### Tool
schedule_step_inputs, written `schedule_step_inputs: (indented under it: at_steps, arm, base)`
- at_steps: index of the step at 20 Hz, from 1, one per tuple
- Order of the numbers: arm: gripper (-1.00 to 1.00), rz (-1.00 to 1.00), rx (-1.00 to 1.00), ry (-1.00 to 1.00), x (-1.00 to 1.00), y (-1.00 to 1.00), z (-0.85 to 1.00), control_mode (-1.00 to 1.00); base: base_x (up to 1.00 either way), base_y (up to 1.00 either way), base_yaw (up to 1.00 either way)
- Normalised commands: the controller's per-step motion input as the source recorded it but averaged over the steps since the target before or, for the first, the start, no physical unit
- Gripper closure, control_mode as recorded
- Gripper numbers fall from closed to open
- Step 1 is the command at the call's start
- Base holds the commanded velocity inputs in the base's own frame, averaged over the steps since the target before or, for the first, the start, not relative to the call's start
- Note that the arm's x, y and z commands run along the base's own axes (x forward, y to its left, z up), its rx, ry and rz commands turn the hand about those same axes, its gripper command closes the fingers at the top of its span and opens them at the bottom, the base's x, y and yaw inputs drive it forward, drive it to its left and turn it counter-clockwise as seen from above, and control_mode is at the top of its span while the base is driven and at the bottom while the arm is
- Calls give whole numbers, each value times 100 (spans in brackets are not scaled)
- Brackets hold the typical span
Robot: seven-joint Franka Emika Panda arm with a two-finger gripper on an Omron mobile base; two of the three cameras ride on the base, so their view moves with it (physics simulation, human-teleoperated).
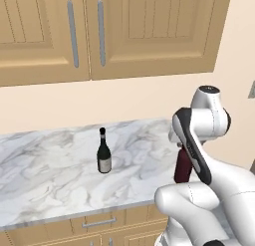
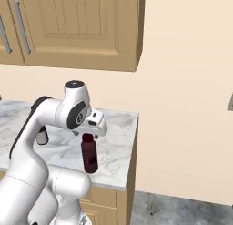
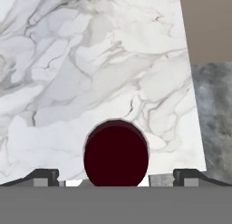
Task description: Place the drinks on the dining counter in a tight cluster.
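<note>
A: Claw [image 3: 116, 175], hand view: jaws spread wide, one dark fingertip [image 3: 43, 175] at the lower left and the other at the lower right, holding nothing. Between them, seen from straight above, the round dark top of the maroon bottle [image 3: 116, 153], touching neither tip.

B: And what does that bottle stand on?

A: Marble tabletop [image 3: 90, 64], white with grey veining. Its right edge runs down the picture just beside the bottle; past that edge, mottled grey floor [image 3: 213, 109].

B: Left base view, please.

A: Item one: wine bottle [image 1: 103, 151], dark, long-necked, pale label, upright near the middle of the tabletop [image 1: 45, 165]. Item two: maroon bottle [image 1: 182, 165], upright, well apart to the right of the wine bottle, largely hidden behind the white arm [image 1: 199, 140]. Above, tan wall cabinets [image 1: 99, 31] with grey handles. The claw is covered by the arm here.

B: Right base view?

A: Claw [image 2: 88, 134] directly over the maroon bottle [image 2: 89, 153], its fingers reaching down around the cap; whether they touch it cannot be told from this side. The bottle stands upright near the front right corner of the tabletop [image 2: 116, 142]. A dark bottle base with a pale label shows behind the arm at the left, which I take for the wine bottle [image 2: 43, 137]. Tan cabinet [image 2: 73, 23] above, plain cream wall [image 2: 182, 105] to the right.
</note>
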Motion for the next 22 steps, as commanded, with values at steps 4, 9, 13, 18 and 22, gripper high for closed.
schedule_step_inputs:
  at_steps: [4,9,13,18,22]
  arm:
    - [-100,0,0,0,15,0,-7,-100]
    - [-100,0,0,0,9,0,0,-100]
    - [-100,0,0,0,0,0,-1,-100]
    - [-100,0,0,0,0,0,-16,-100]
    - [-100,0,0,0,0,0,-12,-100]
  base:
    - [0,0,0]
    - [0,0,0]
    - [0,0,0]
    - [0,0,0]
    - [0,0,0]
